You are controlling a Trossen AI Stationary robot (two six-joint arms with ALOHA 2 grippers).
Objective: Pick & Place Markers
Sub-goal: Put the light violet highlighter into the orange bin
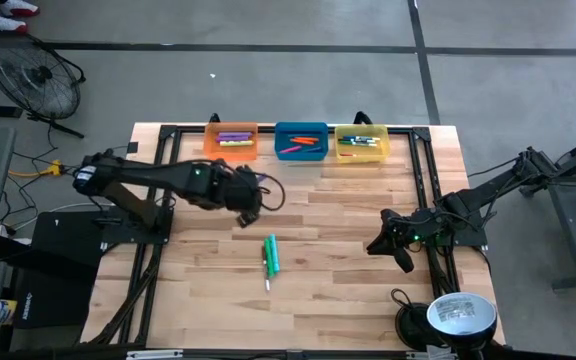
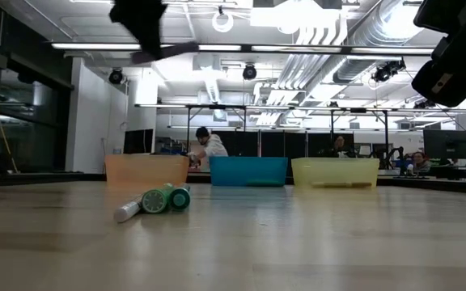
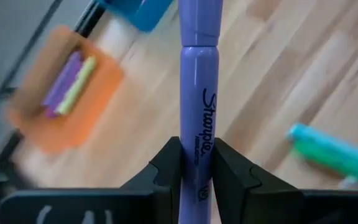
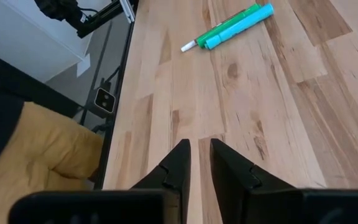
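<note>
left gripper (image 3: 197,165): seen over the middle of the desk (image 1: 348,290), in front of the bins; jaws are clamped on a purple marker (image 3: 199,93), which sticks straight out past the fingertips (image 3: 169,163)

purple marker: "Sharpie" lettering can be read along the barrel in the left wrist view, gripped near 1 end

right gripper (image 4: 199,163): parked above the right side of the desk, nothing held; jaws are nearly together with only a slim gap left between them

markers on the desk: 3 are lying side by side and touching, a green marker (image 1: 273,255), a teal marker (image 4: 240,26) and a third beside the green one, roughly mid-desk, below the left gripper in the high view; a white tip is seen at the end pointing to the front edge

orange bin (image 1: 232,142): leftmost of 3 along the far edge, purple and yellow-green markers are lying inside

blue bin (image 1: 301,142): middle one, orange-red markers are seen in it

yellow bin (image 1: 362,143): rightmost, a few mixed-colour markers inside, colours too small to be sorted out properly

background: people are seen at workstations behind the bins in the low view
</note>
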